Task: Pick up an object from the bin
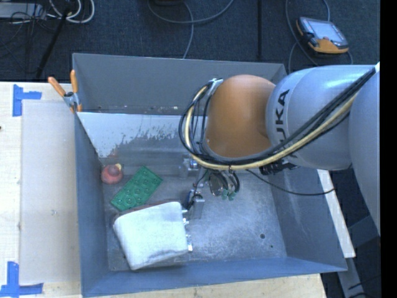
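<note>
My gripper (196,194) hangs low in the middle of the bin, mostly hidden under the arm's orange cover. Its tip is at the upper right corner of a folded white cloth (152,233) that lies on the bin floor at the front left. I cannot tell whether it touches the cloth. A flat green studded plate (136,187) lies just left of the gripper, behind the cloth. Further left, a small red and pink round thing (111,174) sits near the bin's left wall.
The arm and its orange cover with looped cables reach in from the right and hide the bin's back right part. Bare grey floor shows to the right of the cloth and in front of the gripper.
</note>
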Controlling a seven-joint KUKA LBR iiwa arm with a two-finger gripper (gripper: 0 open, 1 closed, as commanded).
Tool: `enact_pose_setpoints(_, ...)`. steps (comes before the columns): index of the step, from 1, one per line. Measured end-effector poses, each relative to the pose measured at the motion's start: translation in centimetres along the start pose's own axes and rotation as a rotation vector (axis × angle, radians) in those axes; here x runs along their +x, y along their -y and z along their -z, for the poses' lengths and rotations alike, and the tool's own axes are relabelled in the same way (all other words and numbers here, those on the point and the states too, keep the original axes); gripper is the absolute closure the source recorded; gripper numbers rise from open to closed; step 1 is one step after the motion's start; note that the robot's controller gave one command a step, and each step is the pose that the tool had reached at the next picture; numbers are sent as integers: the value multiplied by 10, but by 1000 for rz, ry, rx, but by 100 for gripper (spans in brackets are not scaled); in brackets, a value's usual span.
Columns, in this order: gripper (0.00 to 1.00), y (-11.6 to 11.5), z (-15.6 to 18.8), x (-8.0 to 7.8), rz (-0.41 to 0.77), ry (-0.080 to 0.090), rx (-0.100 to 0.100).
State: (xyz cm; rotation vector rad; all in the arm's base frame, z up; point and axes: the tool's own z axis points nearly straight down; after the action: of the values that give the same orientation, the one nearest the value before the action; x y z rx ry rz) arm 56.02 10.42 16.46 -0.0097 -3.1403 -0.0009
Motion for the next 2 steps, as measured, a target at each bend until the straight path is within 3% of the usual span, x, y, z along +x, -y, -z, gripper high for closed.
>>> enact_pose_setpoints(1,0,-40,-93,1,488,-6,5)
enact_pose_setpoints(2,100,-41,-85,-7,480,28,3)
